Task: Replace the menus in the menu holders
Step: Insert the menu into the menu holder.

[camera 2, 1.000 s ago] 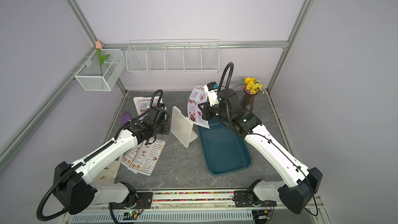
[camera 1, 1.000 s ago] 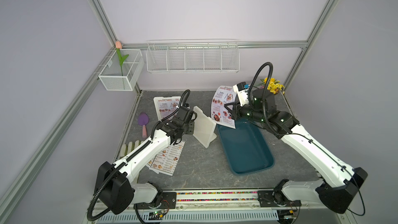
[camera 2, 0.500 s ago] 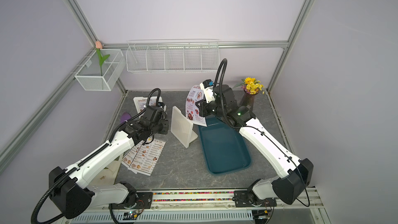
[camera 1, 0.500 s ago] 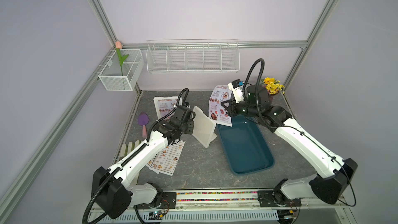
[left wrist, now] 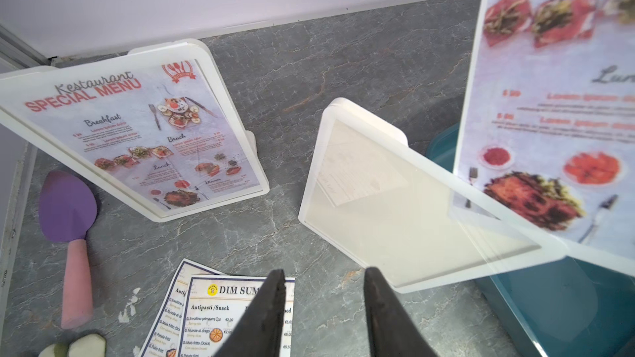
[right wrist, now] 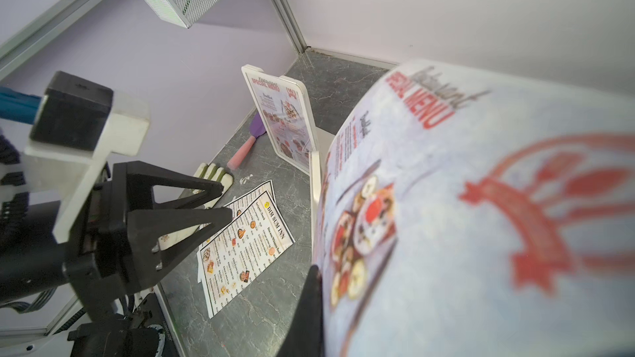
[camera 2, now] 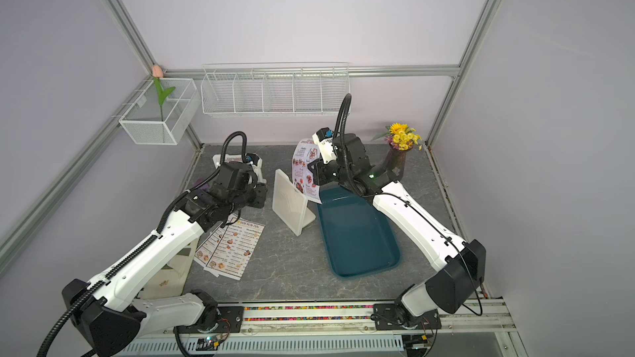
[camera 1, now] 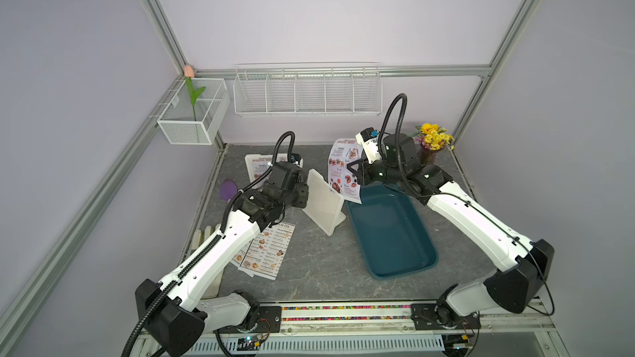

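Grey desk [camera 1: 309,269], walled at rear and both sides; widest bare stretch near the front edge. Teal tray [camera 1: 388,235] right of centre, long side just beside the central menu holder [camera 1: 323,200], tilted, clear front over plain white back. Rear-left menu holder [left wrist: 231,115] upright, containing a SPECIAL MENU page [left wrist: 144,125]. Right hand [camera 1: 351,167] clenched on a loose SPECIAL MENU sheet [camera 1: 342,173], lower edge at the central holder's top, possibly touching. Two DIM SUM INN sheets [camera 1: 271,252] overlapping flat beneath left hand [left wrist: 323,278], released, grasping nothing.

Thin paper menus [left wrist: 206,321], glossy white plastic holders [left wrist: 343,111], matt marbled tabletop [left wrist: 343,63]
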You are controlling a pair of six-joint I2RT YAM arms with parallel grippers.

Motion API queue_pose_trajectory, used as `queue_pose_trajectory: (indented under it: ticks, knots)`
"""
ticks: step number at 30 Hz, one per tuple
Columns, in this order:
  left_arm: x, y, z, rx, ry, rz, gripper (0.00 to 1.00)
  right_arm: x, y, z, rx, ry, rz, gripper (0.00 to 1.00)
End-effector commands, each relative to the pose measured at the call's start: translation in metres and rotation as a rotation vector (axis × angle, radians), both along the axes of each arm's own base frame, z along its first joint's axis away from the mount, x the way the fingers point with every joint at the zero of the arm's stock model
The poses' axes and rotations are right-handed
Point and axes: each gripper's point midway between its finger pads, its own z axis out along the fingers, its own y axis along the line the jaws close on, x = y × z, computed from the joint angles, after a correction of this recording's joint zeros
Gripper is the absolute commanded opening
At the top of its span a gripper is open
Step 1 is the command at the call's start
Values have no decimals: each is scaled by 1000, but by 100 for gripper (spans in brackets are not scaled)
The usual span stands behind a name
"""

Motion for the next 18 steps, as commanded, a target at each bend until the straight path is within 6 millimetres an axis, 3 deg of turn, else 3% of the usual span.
queue_pose_trajectory:
  ticks: [1, 18]
  knots:
    - [-2, 3, 15, -16, -20, 0, 41, 8, 10, 8, 30, -36, 23, 7]
    - [3, 6, 38, -38, -83, 26, 41, 26, 32, -12, 36, -103, 67, 7]
